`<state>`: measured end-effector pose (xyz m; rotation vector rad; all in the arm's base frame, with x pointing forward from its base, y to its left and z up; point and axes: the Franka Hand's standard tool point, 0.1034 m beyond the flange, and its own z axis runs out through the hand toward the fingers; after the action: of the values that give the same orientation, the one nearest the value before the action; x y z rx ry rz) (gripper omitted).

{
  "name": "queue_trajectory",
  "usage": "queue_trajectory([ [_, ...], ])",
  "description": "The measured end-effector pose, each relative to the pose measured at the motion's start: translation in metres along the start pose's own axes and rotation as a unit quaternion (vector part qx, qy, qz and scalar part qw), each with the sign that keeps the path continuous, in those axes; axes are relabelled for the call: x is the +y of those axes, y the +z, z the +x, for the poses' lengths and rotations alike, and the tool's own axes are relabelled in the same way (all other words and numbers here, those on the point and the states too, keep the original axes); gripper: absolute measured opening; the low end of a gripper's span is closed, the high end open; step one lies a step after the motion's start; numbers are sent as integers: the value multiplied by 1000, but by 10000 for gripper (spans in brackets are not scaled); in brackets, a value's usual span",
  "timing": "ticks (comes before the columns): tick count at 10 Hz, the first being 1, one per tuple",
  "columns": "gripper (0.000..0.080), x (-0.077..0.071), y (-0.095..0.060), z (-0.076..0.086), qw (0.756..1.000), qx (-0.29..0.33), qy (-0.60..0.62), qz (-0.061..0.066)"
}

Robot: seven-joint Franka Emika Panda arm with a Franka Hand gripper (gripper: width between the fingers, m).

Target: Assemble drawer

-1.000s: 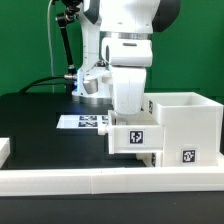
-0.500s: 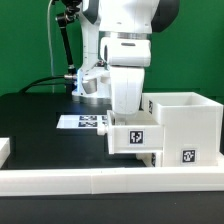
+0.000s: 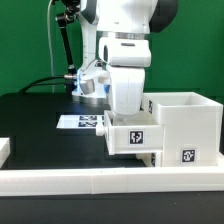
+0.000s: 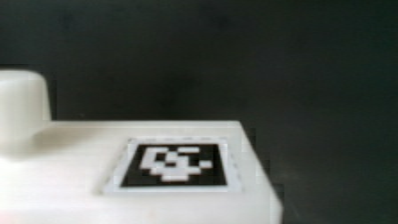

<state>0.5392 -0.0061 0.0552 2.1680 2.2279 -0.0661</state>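
Observation:
In the exterior view the white casing (image 3: pixel 187 122) of the drawer stands at the right, with a tag low on its front. A small white tray (image 3: pixel 128 137) with a square tag sticks out of the casing's side toward the exterior view's left. A second tagged piece (image 3: pixel 150 158) shows just below it. My gripper (image 3: pixel 128 108) hangs straight over the tray, and its fingers are hidden behind the tray's wall. The wrist view shows the tray's white surface and tag (image 4: pixel 175 163) very close. A rounded white part (image 4: pixel 18 110) stands beside it.
The marker board (image 3: pixel 82 122) lies flat on the black table behind the tray. A low white rim (image 3: pixel 60 180) edges the table's front. A white block (image 3: pixel 4 148) sits at the exterior view's far left. The arm's base and cables stand at the back.
The hand and the tray have shifted very slightly toward the exterior view's left. The casing has not moved.

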Motion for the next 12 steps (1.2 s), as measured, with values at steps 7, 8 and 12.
queue_trajectory([
  [7, 44, 1, 0, -6, 999, -6, -38, -2],
  [8, 44, 1, 0, -6, 999, -6, -41, -2],
  [12, 44, 1, -1, -4, 999, -5, -35, -1],
])
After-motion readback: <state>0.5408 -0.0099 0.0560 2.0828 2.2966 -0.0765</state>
